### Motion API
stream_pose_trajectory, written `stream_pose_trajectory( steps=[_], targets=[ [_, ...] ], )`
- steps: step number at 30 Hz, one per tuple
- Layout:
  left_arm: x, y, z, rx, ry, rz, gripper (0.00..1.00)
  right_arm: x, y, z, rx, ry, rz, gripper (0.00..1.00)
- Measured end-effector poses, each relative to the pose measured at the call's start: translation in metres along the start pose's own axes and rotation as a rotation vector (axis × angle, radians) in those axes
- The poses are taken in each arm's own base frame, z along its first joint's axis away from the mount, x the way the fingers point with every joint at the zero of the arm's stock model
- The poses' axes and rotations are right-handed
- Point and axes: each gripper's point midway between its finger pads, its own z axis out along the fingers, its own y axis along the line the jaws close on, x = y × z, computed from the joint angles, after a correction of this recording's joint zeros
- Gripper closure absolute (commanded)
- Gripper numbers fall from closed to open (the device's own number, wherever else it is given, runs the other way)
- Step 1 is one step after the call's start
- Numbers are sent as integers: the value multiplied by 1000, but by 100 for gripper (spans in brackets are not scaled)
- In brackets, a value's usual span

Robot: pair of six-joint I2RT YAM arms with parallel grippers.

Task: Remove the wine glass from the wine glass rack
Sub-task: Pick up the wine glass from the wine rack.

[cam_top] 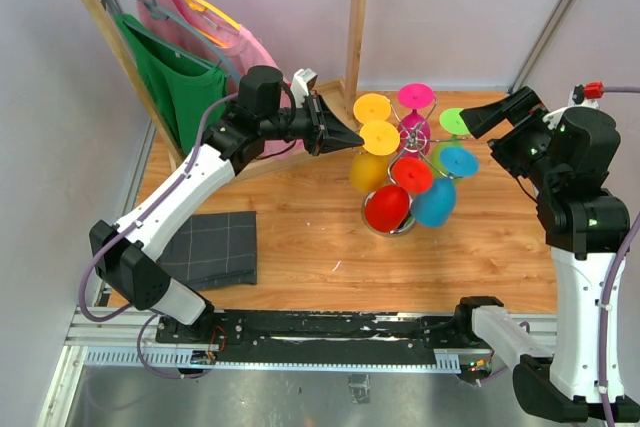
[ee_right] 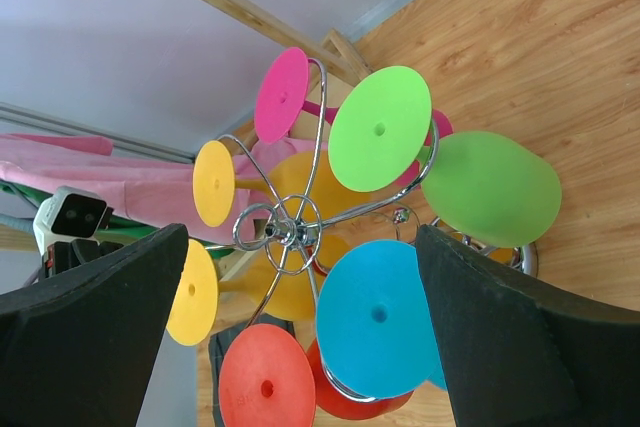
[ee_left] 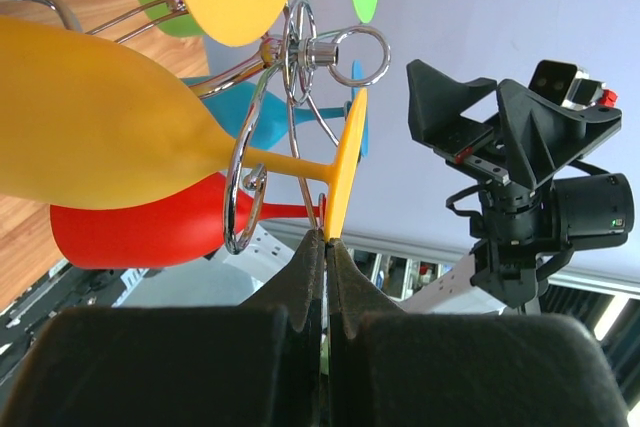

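Tabletop (cam_top: 300, 237); wine glass (ee_left: 100, 117) foot at left jaws

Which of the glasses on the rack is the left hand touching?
The yellow wine glass with the lower of the two yellow feet in the top view; the left hand pinches that foot's rim.

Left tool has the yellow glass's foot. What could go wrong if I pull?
The left tool pinches only the foot rim of the yellow wine glass, so it may slip or swivel. Its stem sits inside a curled hook of the wine glass rack; an off-line pull could snag and drag the rack. The red glass alongside could get bumped.
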Motion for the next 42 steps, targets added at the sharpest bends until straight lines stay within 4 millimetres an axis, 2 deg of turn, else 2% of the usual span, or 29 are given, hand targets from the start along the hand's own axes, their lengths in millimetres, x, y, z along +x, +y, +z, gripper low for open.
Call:
stream_pose_trajectory(
  steps=[14,25,36,42],
  targets=[
    [3,1,-1,-6,7,14,100,2,-2,-9,-5,-9,-1,1],
    [12,-13,-17,17,-10,43,100,4,-3,-14,-9,-13,4,1],
    [18,-2,-21,-4,-11,27,100,7,-4,-21,-5,-10,12,1],
    [20,-8,-28,5,-28,38,100,11,-9,-25,11,0,14,1]
  ],
)
